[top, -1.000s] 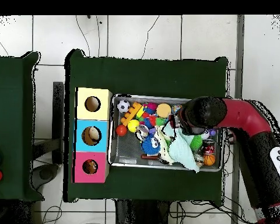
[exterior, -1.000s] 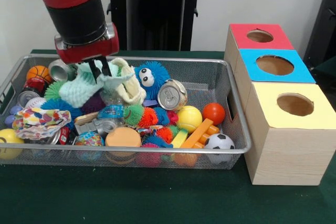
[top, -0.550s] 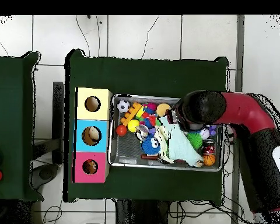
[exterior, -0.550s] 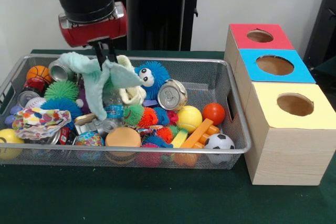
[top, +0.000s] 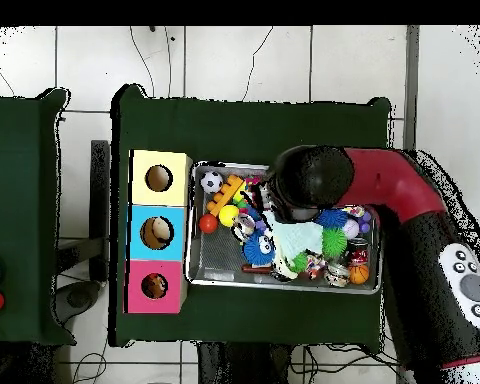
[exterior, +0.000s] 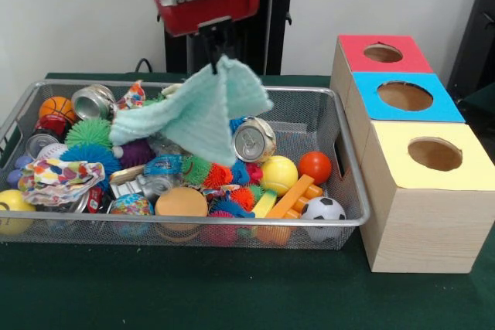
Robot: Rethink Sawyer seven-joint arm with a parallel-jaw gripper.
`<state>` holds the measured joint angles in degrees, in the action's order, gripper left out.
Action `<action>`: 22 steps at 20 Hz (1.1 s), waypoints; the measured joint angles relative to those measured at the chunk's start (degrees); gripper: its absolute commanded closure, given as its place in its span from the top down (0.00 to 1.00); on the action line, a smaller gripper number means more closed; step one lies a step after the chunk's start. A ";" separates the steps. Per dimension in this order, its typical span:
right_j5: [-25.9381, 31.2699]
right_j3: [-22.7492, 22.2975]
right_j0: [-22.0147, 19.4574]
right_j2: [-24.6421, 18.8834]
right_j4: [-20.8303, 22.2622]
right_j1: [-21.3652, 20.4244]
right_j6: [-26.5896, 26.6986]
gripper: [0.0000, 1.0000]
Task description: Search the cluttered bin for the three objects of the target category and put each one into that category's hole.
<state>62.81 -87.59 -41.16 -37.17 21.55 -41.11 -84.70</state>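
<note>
Lifted higher: mint cloth (exterior: pixel 197 113) in closed jaws, above bin (exterior: pixel 309 113).

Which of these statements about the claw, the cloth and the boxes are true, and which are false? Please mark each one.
1. The claw holds the mint-green cloth above the wire bin. True.
2. The cloth is already inside the yellow box. False: it hangs from the claw over the bin.
3. The soccer ball lies in the bin's corner nearest the yellow box. True.
4. The red box stands nearest the camera in the front view. False: the yellow one does.
5. The blue box sits between the red and yellow ones. True.
</note>
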 measured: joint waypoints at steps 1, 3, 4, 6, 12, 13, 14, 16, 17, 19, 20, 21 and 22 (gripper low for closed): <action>0.00 -0.14 0.51 0.12 -0.48 -0.22 -0.01 0.00; 0.00 -0.59 2.66 0.67 -2.27 -1.06 -0.02 0.00; 0.00 -0.70 3.34 0.89 -2.74 -1.31 -0.08 0.00; 0.00 -1.03 5.41 1.64 -4.16 -2.08 -0.28 0.00; 0.00 -1.97 11.10 4.32 -7.62 -3.88 -1.13 0.00; -0.01 -2.16 11.74 4.68 -7.97 -4.11 -1.21 0.00; -0.01 -2.46 12.63 5.21 -8.45 -4.45 -1.33 0.00; -0.01 -2.92 13.94 6.17 -9.24 -4.88 -1.52 0.00; -0.01 -3.04 14.48 6.66 -9.54 -4.96 -1.63 0.00; -0.01 -3.19 15.29 7.40 -10.00 -5.07 -1.81 0.00; -0.01 -3.22 15.65 7.82 -10.28 -5.07 -1.98 0.00; -0.01 -3.26 16.00 8.24 -10.56 -5.06 -2.14 0.00; -0.01 -3.25 16.35 8.96 -11.00 -5.07 -2.34 0.00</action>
<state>62.79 -90.84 -24.81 -28.21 10.55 -46.18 -87.05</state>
